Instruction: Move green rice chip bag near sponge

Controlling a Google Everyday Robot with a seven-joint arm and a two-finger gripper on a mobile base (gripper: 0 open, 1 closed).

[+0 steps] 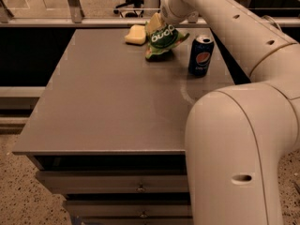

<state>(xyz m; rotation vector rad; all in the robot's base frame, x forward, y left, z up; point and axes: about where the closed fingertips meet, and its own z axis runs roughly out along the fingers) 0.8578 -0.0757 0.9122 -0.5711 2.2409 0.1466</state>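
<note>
The green rice chip bag stands tilted at the far end of the grey table, its lower edge on or just above the surface. The pale yellow sponge lies right beside it on the left, nearly touching. My gripper reaches in from the upper right and is opening at the bag's top edge; its yellowish fingers show above the bag. The arm fills the right side of the view.
A blue Pepsi can stands upright just right of the bag, near the table's right edge. A glass railing runs behind the table's far edge. Drawers sit under the front edge.
</note>
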